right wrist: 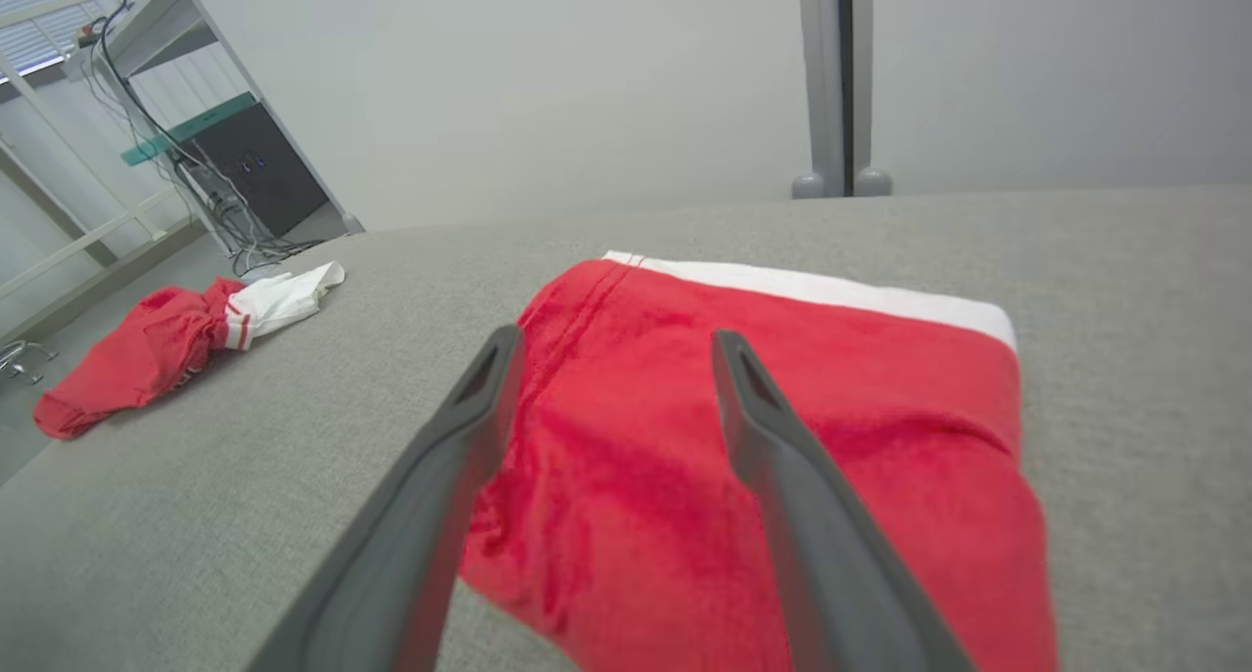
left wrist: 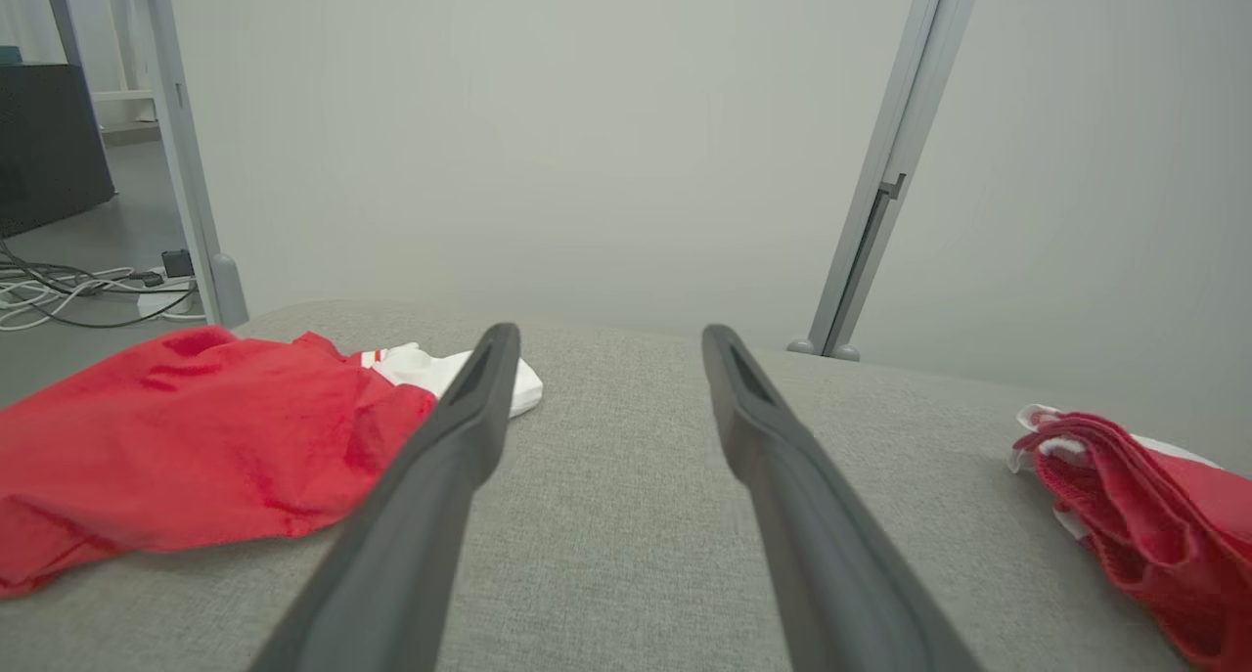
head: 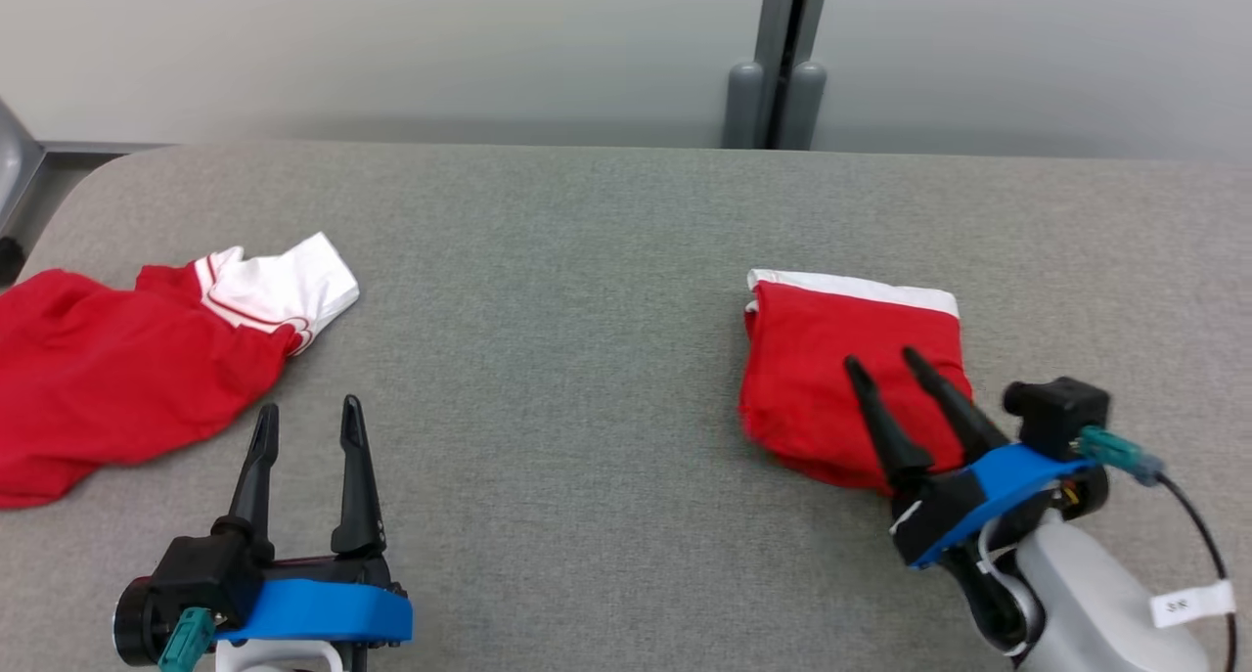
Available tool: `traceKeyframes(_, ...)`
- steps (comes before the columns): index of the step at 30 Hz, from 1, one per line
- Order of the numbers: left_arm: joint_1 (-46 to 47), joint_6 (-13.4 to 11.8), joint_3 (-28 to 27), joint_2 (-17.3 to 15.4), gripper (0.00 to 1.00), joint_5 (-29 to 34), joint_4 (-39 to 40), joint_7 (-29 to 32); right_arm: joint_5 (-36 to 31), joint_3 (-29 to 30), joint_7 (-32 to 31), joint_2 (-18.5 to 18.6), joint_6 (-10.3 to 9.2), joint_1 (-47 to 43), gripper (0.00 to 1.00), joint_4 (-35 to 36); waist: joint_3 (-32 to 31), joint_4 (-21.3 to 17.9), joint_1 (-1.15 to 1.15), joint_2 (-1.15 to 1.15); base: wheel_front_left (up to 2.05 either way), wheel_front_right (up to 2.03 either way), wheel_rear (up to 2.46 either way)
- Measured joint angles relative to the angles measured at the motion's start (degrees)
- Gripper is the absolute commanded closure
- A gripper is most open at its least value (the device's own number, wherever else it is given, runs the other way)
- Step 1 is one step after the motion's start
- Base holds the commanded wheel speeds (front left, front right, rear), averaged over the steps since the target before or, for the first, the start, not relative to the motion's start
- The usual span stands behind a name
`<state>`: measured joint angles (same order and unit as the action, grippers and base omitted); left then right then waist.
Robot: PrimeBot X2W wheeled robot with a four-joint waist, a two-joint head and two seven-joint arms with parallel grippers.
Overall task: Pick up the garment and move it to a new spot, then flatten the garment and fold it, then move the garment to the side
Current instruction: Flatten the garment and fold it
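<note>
Now the folded garment [head: 822, 330] lies beneath the parted, empty jaws of the right gripper [head: 880, 357]. Left gripper [head: 308, 406] jaws gape too, near a crumpled garment [head: 108, 379]

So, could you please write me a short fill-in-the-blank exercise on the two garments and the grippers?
1. The folded red garment lies on the robot's ____ side of the grey table.
2. The right gripper above it has its jaws ____.
3. The crumpled red garment has a ____ part with red stripes.
4. The left gripper, jaws apart, holds ____.
Missing words: right; open; white; nothing.
</note>
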<state>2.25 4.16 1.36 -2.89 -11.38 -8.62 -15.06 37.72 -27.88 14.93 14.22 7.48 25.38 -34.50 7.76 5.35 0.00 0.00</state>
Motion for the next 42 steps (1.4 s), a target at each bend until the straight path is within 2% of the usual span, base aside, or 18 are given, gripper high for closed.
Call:
traceKeyframes(3, -0.27, 0.37, 0.27, 0.01, 0.00, 0.37, -0.07, -0.01, -1.70, 5.28, 0.09, 0.24, 0.00, -2.80, 0.00, 4.58, -0.62, -1.19, 0.00, 0.00, 0.00, 0.00, 0.00)
traceKeyframes(8, -0.76, 0.52, 0.47, 0.00, 0.00, 0.90, -0.56, -0.01, -8.38, 12.48, 0.10, 0.30, 0.00, -8.48, 0.00, 11.14, -1.62, -3.55, -0.01, 0.00, 0.00, 0.00, 0.00)
traceKeyframes(14, -0.83, 0.70, 0.93, -0.01, 0.00, 2.45, -1.05, 0.00, -12.26, 19.56, 0.12, -2.40, 0.00, -14.43, 0.00, 16.53, -2.77, -6.08, 0.00, 0.00, 0.00, 0.00, 0.00)
traceKeyframes(21, -1.41, 0.67, 0.94, -0.01, 0.00, 4.95, -2.38, 0.00, -17.41, 24.80, 0.12, -5.75, 0.00, -20.93, 0.00, 21.75, -4.67, -7.69, 0.00, 0.00, 0.00, 0.00, 0.00)
traceKeyframes(27, -4.05, 0.08, -0.16, -0.02, 0.00, 6.31, -3.13, 0.00, -20.13, 26.47, 0.11, -8.47, 0.00, -25.45, 0.00, 24.88, -6.87, -8.69, -0.01, 0.00, 0.00, 0.00, 0.00)
traceKeyframes(34, -6.27, -0.67, -1.29, -0.14, 0.00, 6.98, -2.80, 0.00, -23.02, 26.81, 0.12, -9.79, 0.00, -27.69, 0.00, 27.83, -8.31, -8.71, -0.01, 0.00, 0.00, 0.00, 0.00)
traceKeyframes(42, -6.91, -1.08, -2.32, -0.76, 0.00, 7.49, -2.30, 0.00, -24.61, 26.08, 0.12, -10.24, 0.00, -28.30, 0.00, 27.44, -8.79, -7.92, 0.00, 0.01, 0.00, 0.00, 0.00)
